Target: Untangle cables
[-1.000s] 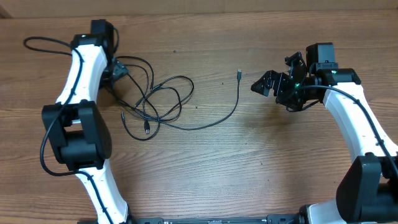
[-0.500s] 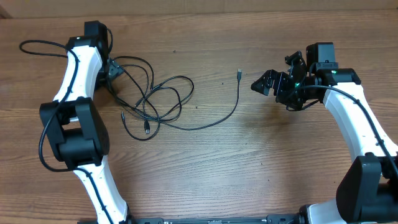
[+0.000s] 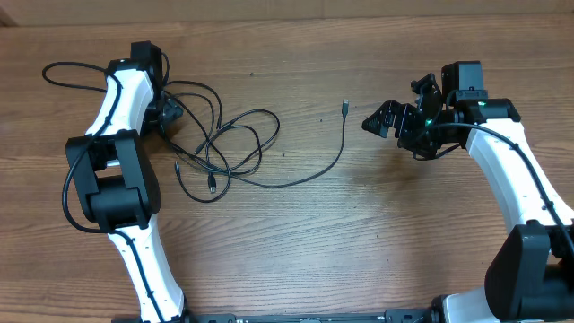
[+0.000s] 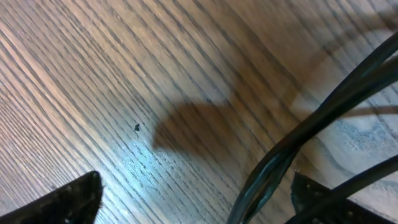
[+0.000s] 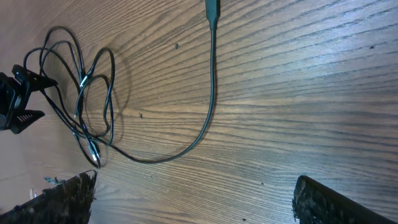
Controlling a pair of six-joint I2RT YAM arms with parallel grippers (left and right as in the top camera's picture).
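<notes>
From overhead. Left pincer (image 3: 169, 115): spread wide, clamped on nothing, set down at the edge of the cables (image 3: 220, 148). Just past its tips, on the side toward the other arm, a tangle of thin black loops lying flat on the wooden table (image 3: 296, 242). Out of that tangle, one long strand curving off toward the right pincer (image 3: 395, 108) and ending in a small plug (image 3: 345, 106) a little short of its tips. Right pincer: gaping fully, empty, apart from every cord.

From the left wrist. Left pincer (image 4: 193, 205): wide open, with one dark fingertip (image 4: 68, 202) low at the left and the other low at the right. Between them, much nearer the right-hand tip, a few strands of the cables (image 4: 311, 121) crossing slantwise over the wood, blurred by closeness. Not pinched; cannot tell whether touching that tip.

From the right wrist. Right pincer (image 5: 199, 202): open to the full, only bare table (image 5: 298, 124) between the two tips. Straight ahead and well beyond them, the plug (image 5: 212, 11) at the top edge, its strand running back toward the pincer, then bending away leftward into the looped cables (image 5: 87, 106). Farther left again, the black left pincer (image 5: 18, 99) at the rim of those loops.
</notes>
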